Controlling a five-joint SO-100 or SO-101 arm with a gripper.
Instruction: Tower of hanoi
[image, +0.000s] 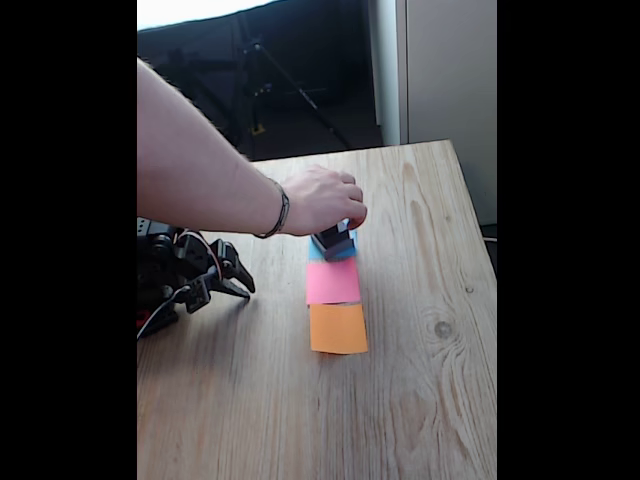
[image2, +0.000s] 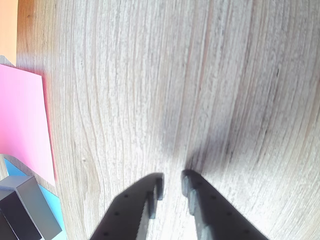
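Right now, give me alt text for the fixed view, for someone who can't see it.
A person's hand grips stacked blocks on a blue paper square, with pink and orange squares in line nearer the camera. The robot's gripper rests at left on the wooden table.

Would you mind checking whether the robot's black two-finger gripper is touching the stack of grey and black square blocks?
Apart. In the fixed view the gripper rests left of the paper squares, bare wooden table separating it from the block stack under the person's hand.
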